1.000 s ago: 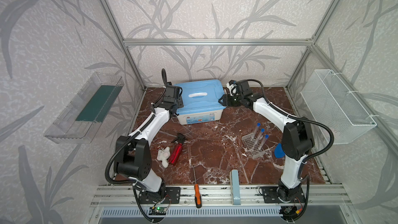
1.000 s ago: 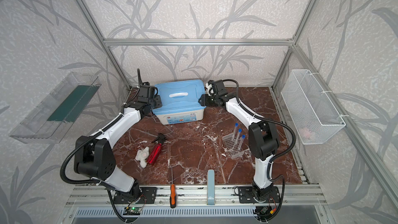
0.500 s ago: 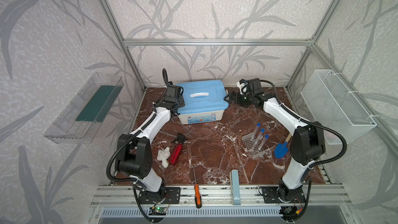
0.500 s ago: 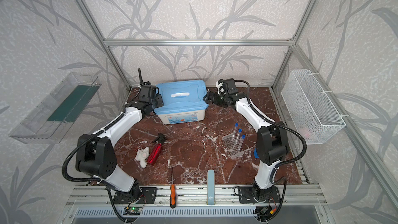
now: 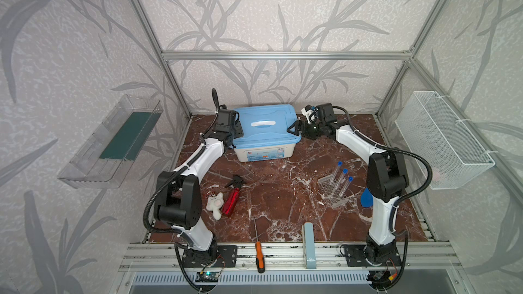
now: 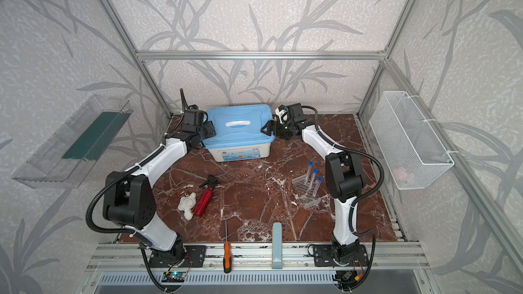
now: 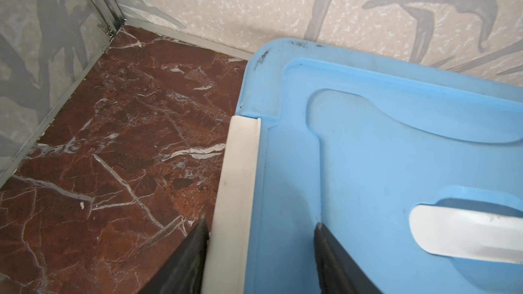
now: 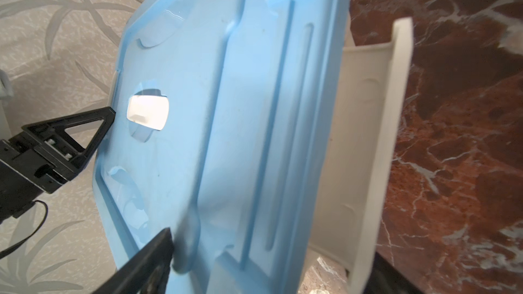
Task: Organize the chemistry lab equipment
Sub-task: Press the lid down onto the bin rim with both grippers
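Note:
Three clear blue-capped tubes (image 5: 341,182) (image 6: 312,178) stand tilted in a clear holed rack (image 5: 328,190) on the right of the marble floor, beside the right arm. Both grippers are far from them, at the blue-lidded white box (image 5: 266,128) (image 6: 239,128) at the back. My left gripper (image 5: 237,132) (image 7: 261,226) is open, its jaws straddling the white latch (image 7: 237,193) and the lid's left edge. My right gripper (image 5: 293,129) (image 8: 273,244) is open over the lid's right edge, where a white latch (image 8: 368,137) stands swung outward.
A red spray bottle (image 5: 230,200) and a white plush toy (image 5: 214,204) lie front left. An orange-handled screwdriver (image 5: 259,255) and a grey-blue block (image 5: 308,246) rest on the front rail. A blue object (image 5: 366,197) sits behind the right arm. Wire basket (image 5: 441,140) on the right wall, clear shelf (image 5: 113,142) on the left.
My right gripper drew back to the right from the box's end, then came in again over the lid edge with its jaws wider. The left gripper has hardly moved.

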Controlling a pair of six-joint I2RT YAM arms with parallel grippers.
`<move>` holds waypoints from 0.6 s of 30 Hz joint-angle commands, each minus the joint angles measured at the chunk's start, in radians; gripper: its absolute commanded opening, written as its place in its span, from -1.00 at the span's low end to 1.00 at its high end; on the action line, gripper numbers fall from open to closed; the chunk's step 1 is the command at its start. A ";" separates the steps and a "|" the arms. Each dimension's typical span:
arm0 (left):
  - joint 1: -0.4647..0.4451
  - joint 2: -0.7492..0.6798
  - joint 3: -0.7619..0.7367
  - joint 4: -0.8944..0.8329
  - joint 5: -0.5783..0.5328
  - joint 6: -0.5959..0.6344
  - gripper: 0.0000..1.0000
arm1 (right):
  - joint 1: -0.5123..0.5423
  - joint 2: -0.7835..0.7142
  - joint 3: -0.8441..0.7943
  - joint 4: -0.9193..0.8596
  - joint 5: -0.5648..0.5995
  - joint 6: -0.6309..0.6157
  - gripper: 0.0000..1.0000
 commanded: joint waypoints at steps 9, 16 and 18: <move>-0.055 0.110 0.098 -0.118 0.109 0.001 0.21 | 0.112 -0.050 0.046 -0.091 0.160 -0.242 0.74; -0.079 0.118 0.099 -0.103 0.170 -0.054 0.21 | 0.144 0.020 0.161 -0.153 0.071 -0.327 0.74; -0.092 0.121 0.101 -0.099 0.156 -0.050 0.21 | 0.158 0.034 0.209 -0.208 0.106 -0.379 0.74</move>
